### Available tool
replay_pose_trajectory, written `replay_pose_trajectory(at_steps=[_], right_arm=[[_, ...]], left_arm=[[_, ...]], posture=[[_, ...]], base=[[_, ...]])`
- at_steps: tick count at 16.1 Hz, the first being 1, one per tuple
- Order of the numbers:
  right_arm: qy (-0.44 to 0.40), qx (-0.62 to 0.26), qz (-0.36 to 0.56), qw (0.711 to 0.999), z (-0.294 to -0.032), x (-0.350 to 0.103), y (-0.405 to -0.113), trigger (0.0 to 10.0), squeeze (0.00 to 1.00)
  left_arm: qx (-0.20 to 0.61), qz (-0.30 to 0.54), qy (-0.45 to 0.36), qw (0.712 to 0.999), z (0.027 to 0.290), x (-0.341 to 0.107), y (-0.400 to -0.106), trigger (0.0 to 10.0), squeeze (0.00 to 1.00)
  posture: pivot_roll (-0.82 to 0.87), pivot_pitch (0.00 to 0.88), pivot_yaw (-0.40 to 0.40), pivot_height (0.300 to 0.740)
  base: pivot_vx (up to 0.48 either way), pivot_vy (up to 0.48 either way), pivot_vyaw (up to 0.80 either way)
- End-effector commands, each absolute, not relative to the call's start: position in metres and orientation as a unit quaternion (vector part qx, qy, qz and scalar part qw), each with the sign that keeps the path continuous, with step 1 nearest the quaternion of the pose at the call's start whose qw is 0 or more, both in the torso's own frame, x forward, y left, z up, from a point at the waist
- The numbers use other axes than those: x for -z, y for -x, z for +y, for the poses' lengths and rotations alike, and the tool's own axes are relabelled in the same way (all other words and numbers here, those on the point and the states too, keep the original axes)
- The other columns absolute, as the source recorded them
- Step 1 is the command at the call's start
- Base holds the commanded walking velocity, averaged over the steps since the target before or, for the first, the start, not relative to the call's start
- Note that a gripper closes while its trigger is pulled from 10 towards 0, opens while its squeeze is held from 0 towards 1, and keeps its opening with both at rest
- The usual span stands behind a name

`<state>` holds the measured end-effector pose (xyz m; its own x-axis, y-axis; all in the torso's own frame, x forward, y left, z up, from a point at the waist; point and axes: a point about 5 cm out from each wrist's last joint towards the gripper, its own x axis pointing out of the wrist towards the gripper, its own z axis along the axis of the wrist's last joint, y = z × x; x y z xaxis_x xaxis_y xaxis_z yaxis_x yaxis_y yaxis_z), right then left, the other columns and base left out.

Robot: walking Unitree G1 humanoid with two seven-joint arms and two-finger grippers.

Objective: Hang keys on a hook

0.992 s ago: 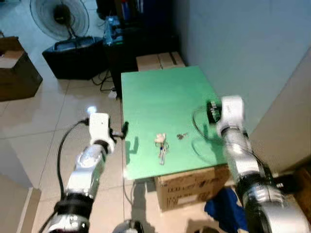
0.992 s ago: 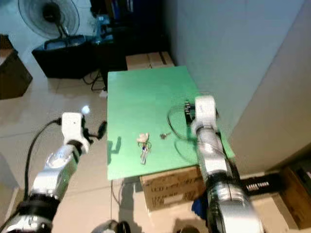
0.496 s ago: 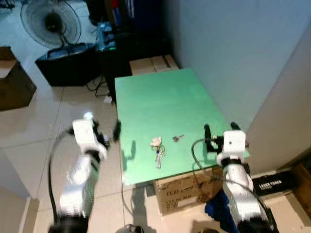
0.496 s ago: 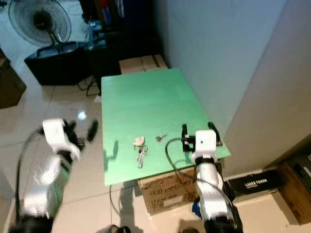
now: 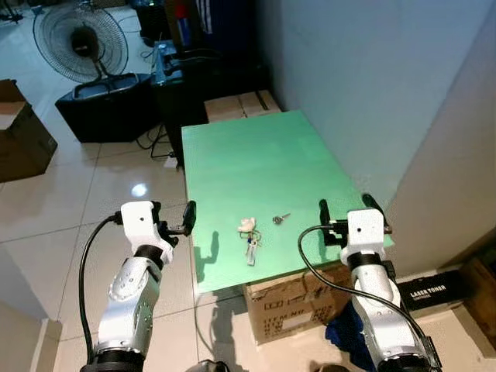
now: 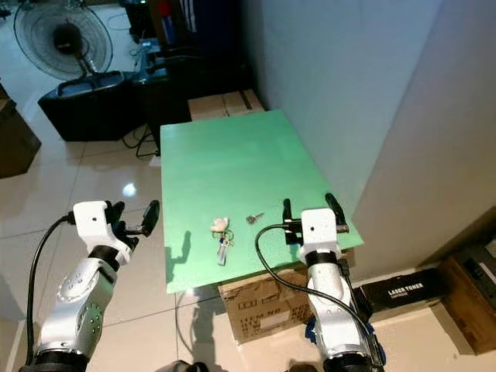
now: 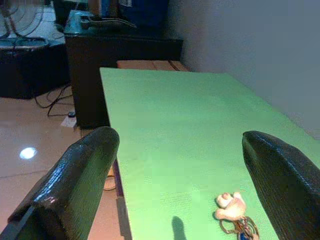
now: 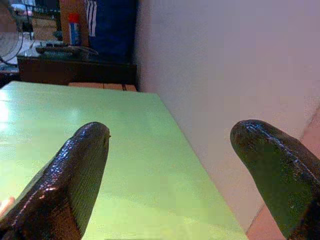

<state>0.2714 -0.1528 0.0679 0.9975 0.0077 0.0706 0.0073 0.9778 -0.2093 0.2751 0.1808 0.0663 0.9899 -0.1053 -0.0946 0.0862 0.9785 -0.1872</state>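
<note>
A bunch of keys with a pale fob lies on the green tabletop near its front edge. A single small key lies just to its right. My left gripper is open, hovering off the table's left edge and level with the keys. In the left wrist view its fingers frame the tabletop, and the keys lie ahead near one finger. My right gripper is open over the table's near right corner, nothing between its fingers.
A grey wall runs close along the table's right side. Cardboard boxes sit under the table and another behind it. A dark cabinet, black case, fan and brown box stand on the tiled floor.
The camera has risen and shifted. My right gripper has drawn back from over the table's right side to its near right corner. The left arm has barely moved beside the table's left edge.
</note>
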Motion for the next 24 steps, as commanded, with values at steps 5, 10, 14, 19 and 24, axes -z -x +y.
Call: replay_pose_trajectory(at_steps=[5, 10, 14, 19, 24], right_arm=[[0.096, -0.023, -0.05, 0.994, -0.138, -0.086, -0.28, 10.0, 0.0], [0.096, -0.027, -0.032, 0.994, -0.136, -0.08, -0.275, 10.0, 0.0], [0.097, -0.026, -0.025, 0.995, -0.137, -0.078, -0.273, 10.0, 0.0], [0.098, -0.024, -0.015, 0.995, -0.136, -0.076, -0.276, 10.0, 0.0], [0.102, -0.029, -0.01, 0.994, -0.129, -0.075, -0.281, 10.0, 0.0]], left_arm=[[0.078, 0.058, 0.015, 0.995, 0.165, -0.07, -0.278, 10.0, 0.0], [0.089, 0.057, -0.006, 0.994, 0.16, -0.069, -0.275, 10.0, 0.0], [0.105, 0.053, -0.025, 0.993, 0.154, -0.07, -0.272, 10.0, 0.0], [0.115, 0.054, -0.036, 0.991, 0.152, -0.071, -0.273, 10.0, 0.0], [0.106, 0.05, -0.037, 0.992, 0.155, -0.076, -0.278, 10.0, 0.0]], posture=[[-0.16, 0.0, 0.127, 0.74], [-0.16, 0.0, 0.134, 0.74], [-0.16, 0.0, 0.141, 0.74], [-0.16, 0.0, 0.145, 0.74], [-0.16, 0.0, 0.145, 0.74]], base=[[0.0, 0.0, 0.0], [0.461, 0.0, 0.0], [0.475, 0.0, 0.0], [0.158, -0.332, 0.0], [0.0, 0.0, 0.0]])
